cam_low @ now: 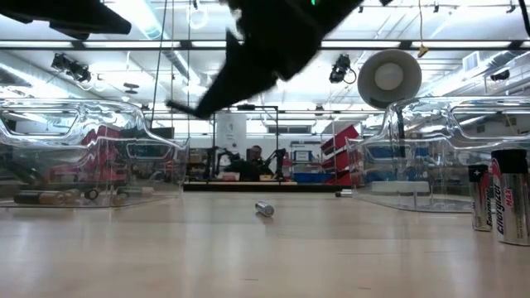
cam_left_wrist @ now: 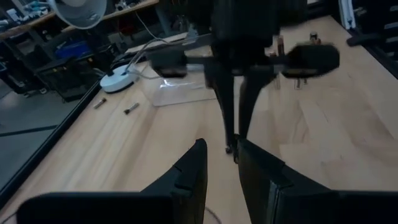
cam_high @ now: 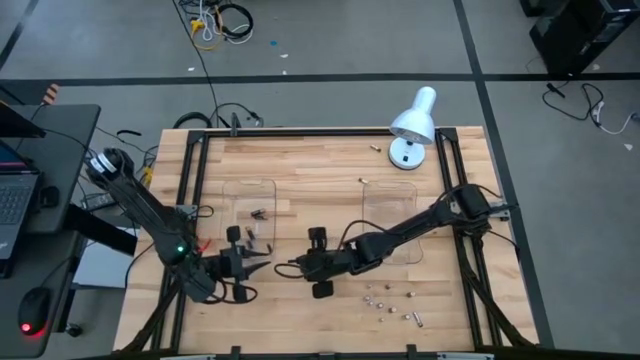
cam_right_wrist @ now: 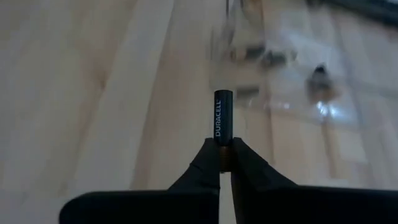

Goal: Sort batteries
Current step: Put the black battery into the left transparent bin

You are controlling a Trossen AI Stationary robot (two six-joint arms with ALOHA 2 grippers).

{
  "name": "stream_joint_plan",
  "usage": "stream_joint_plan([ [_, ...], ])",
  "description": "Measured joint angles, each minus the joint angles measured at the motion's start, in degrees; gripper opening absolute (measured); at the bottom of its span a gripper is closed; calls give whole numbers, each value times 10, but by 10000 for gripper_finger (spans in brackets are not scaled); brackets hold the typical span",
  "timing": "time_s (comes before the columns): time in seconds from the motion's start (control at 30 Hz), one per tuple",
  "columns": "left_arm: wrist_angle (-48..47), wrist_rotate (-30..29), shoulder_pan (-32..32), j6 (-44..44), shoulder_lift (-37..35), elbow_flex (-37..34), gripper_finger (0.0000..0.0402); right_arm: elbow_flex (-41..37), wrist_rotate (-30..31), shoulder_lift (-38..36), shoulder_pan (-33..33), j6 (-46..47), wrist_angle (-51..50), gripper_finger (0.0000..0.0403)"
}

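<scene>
right gripper [cam_high: 285, 268] sits over the near middle of the wooden table [cam_high: 320, 165], just right of the left gripper [cam_high: 262, 262], tips almost meeting. its fingers [cam_right_wrist: 208, 163] are pressed together on the end of a dark battery marked duracell [cam_right_wrist: 223, 114], which stands straight out from the fingertips. in the left wrist view the same pair of thin fingers [cam_left_wrist: 227, 99] hangs just beyond the left gripper's own, something small caught at their tips.

left gripper: fingers [cam_left_wrist: 189, 171] part-way apart with a narrow gap between them; nothing seen held in that gap.

batteries elsewhere: a few dark ones lie inside the left clear tray [cam_high: 249, 205], seen also in the low view at its floor [cam_low: 50, 197]. a scattered group of silver-grey ones [cam_high: 385, 300] rests on the bare wood near the front right, in front of the right clear tray [cam_high: 390, 215]. one silver battery [cam_low: 264, 209] lies on its side in mid-table between the trays. two upright cells [cam_low: 502, 197] stand at the right edge of the low view. two more loose ones lie at the far side by the white desk lamp [cam_high: 412, 125].
</scene>
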Motion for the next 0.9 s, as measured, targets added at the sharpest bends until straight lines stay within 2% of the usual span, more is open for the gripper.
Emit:
stream_joint_plan([
  [0.27,51,-1,0,11,33,0,88,1,12,-10,10,-56,104,7],
  [0.53,45,39,2,-3,33,0,90,1,35,-10,10,-67,113,7],
  [0.9,59,57,42,-4,33,0,126,1,35,-10,11,-103,154,7],
])
